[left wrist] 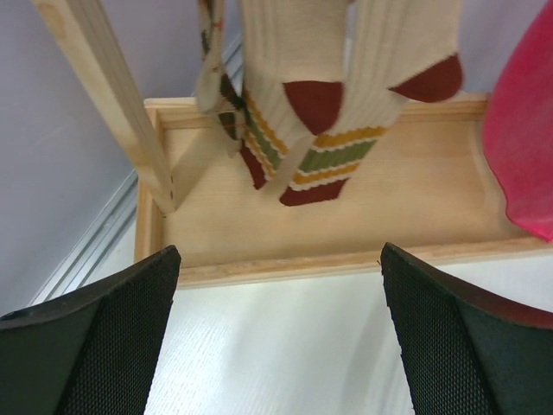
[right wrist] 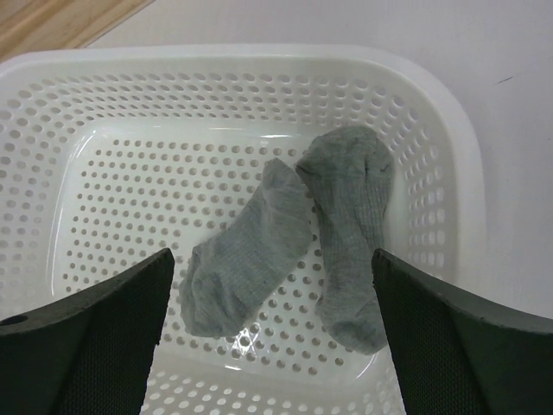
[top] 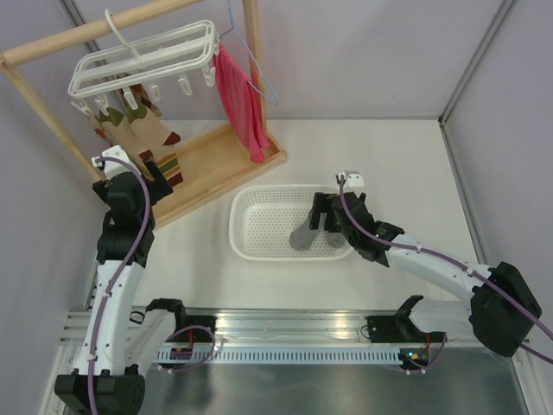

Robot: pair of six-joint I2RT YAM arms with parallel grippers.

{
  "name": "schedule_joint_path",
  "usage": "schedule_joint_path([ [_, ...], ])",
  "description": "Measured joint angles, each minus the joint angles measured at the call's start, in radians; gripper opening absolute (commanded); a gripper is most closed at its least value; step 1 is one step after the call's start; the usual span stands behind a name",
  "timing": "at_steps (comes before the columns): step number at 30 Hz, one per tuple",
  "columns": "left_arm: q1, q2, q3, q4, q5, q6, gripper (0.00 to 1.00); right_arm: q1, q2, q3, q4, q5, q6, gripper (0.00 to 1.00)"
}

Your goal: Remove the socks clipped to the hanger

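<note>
The white hanger [top: 147, 59] hangs from a wooden rail at the back left. Patterned socks [top: 138, 130] in tan, red and olive hang from its left clips; in the left wrist view their striped cuffs [left wrist: 321, 156] dangle above the wooden base. My left gripper [top: 147, 169] is open and empty, just in front of and below them. Two grey socks [right wrist: 294, 238] lie in the white basket [top: 251, 216]. My right gripper [top: 324, 220] is open and empty, just above them.
A red cloth [top: 240, 104] hangs on a blue wire hanger [top: 251, 52] to the right of the white one. The wooden rack's base tray [top: 216, 164] and upright post [left wrist: 112, 95] stand close to my left gripper.
</note>
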Motion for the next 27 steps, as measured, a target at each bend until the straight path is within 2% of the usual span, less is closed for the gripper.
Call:
schedule_joint_path([
  [5, 0.077, 0.105, 0.002, 0.039, 0.099, -0.033, 0.94, 0.0, -0.017, 0.0, 0.024, -0.031, 0.0, 0.98],
  [12, 0.084, 0.268, -0.034, 0.138, 0.219, -0.079, 0.95, -0.002, -0.017, 0.001, 0.068, -0.082, -0.001, 0.98],
  [19, 0.084, 0.331, -0.077, 0.314, 0.201, -0.109, 0.96, -0.005, -0.025, 0.001, 0.099, -0.111, -0.008, 0.98],
  [27, 0.084, 0.512, -0.091, 0.499, 0.141, -0.111, 0.96, -0.022, -0.047, 0.001, 0.13, -0.13, -0.023, 0.98],
])
